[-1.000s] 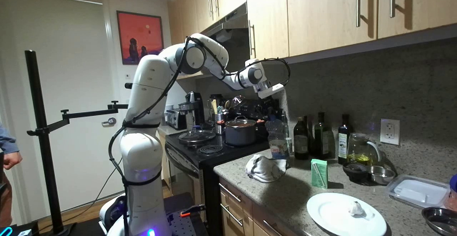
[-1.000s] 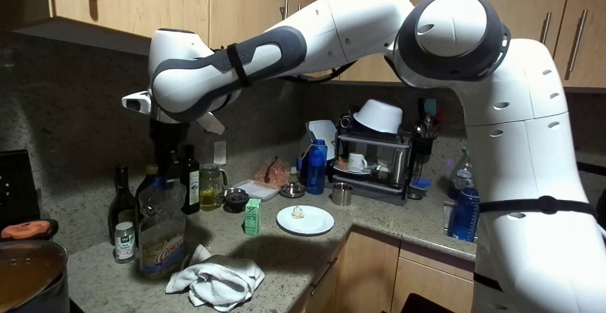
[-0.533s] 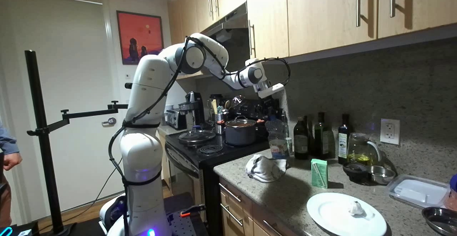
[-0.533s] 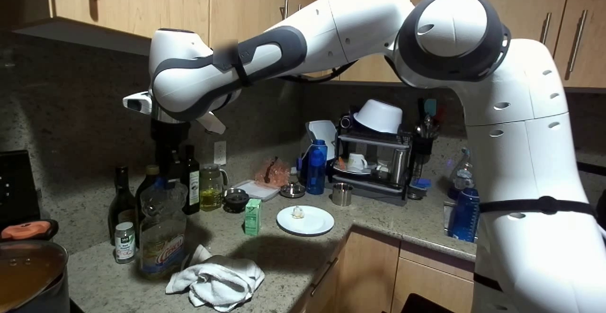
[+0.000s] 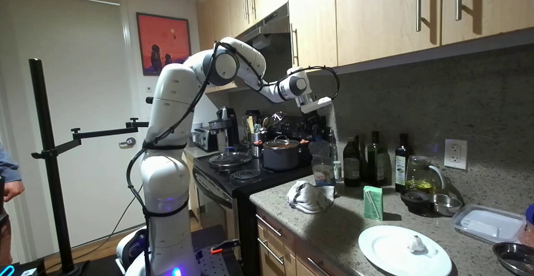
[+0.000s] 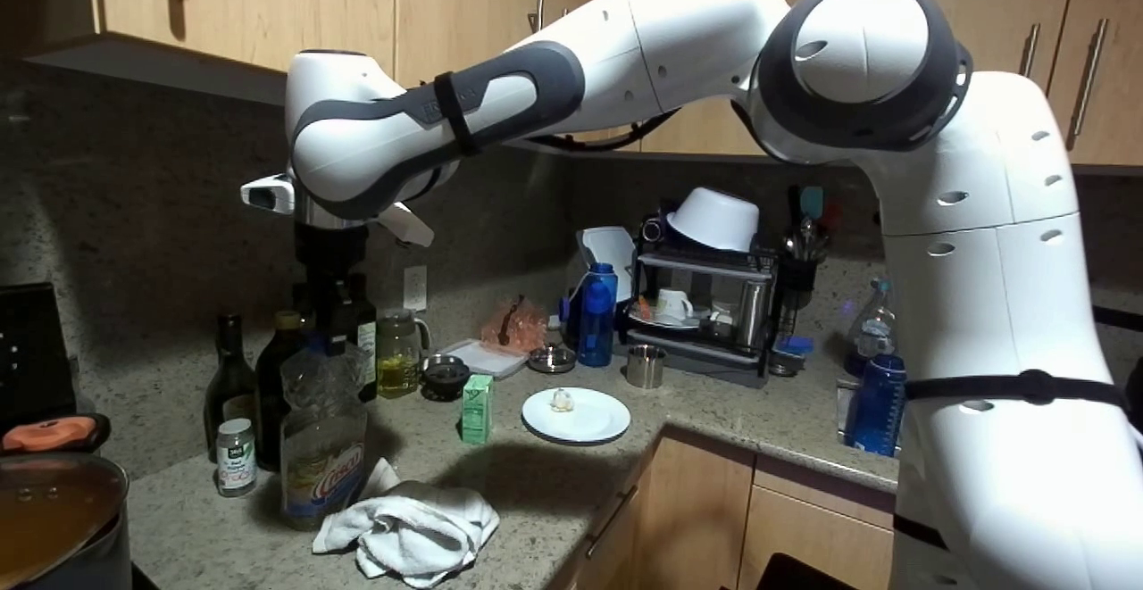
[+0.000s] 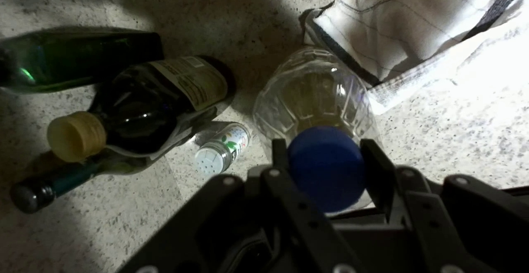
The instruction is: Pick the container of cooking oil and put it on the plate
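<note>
The cooking oil is a clear plastic bottle (image 6: 323, 452) with a blue cap and a Crisco label. It stands near-upright on the counter, and it also shows in an exterior view (image 5: 322, 161) and in the wrist view (image 7: 312, 89). My gripper (image 7: 324, 155) points down with its fingers on both sides of the blue cap (image 7: 326, 172), closed against it. In an exterior view my gripper (image 6: 332, 344) is at the bottle's top. The base is still on the counter. The white plate (image 6: 589, 431) lies farther along the counter, with a garlic bulb (image 5: 416, 244) on it.
A striped towel (image 6: 420, 527) lies right by the bottle's base. A spice jar (image 6: 236, 458) and dark bottles (image 5: 351, 163) stand close beside it. A green box (image 6: 476, 409) stands between bottle and plate. A pot (image 5: 280, 155) is on the stove.
My gripper and the oil bottle have shifted together slightly, rightward in one exterior view and leftward in another. The towel, plate and box have not moved.
</note>
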Robot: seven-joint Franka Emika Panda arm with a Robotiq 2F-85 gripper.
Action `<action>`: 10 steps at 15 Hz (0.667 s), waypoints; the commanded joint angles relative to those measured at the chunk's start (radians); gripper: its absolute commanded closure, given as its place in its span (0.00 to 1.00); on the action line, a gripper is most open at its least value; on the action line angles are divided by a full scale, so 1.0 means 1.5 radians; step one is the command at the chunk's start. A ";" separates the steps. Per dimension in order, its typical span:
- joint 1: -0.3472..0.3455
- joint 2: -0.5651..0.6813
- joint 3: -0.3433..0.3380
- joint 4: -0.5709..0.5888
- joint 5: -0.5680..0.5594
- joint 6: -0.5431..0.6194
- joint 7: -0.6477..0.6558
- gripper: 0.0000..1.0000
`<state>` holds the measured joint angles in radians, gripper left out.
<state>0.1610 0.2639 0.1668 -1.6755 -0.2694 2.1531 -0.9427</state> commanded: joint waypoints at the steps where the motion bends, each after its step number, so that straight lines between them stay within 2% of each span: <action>1: -0.004 -0.038 -0.002 -0.014 -0.006 -0.033 0.007 0.79; 10: -0.011 -0.094 -0.016 -0.030 -0.018 -0.022 0.052 0.79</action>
<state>0.1470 0.2017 0.1498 -1.6778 -0.2694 2.1165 -0.9155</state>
